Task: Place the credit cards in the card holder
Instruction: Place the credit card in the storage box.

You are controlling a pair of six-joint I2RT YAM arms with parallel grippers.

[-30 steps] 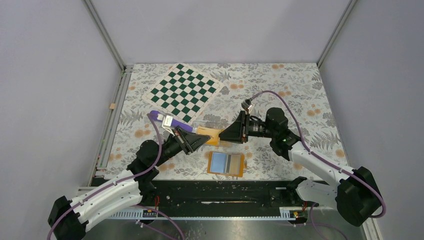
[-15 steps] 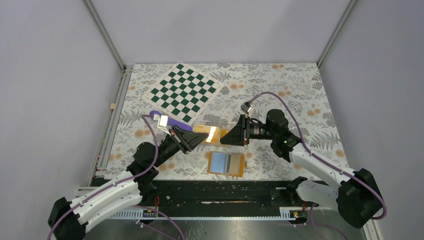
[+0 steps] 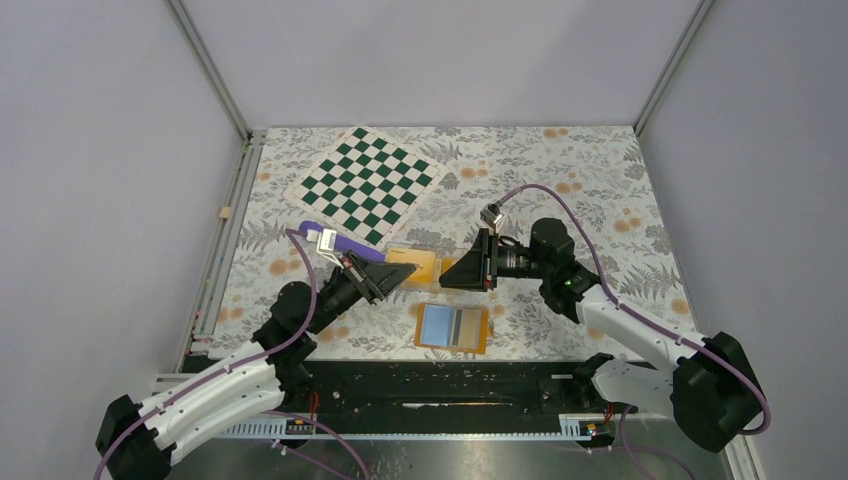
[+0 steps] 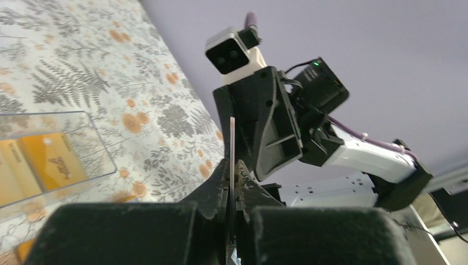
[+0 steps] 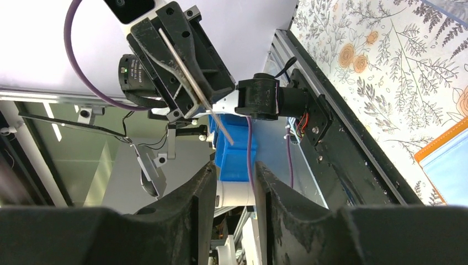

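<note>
Card holder (image 3: 452,328) lies open on the near table (image 3: 620,200). Left tool (image 4: 232,170) pinches a card (image 4: 232,138) edge-on, aloft; right tool (image 5: 234,171) stands half-open, empty, facing it. A misaligned handover could drop the card.

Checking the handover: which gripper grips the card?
The left gripper: its jaws are shut on the card, held edge-on. The right gripper faces it, jaws apart and empty.
</note>
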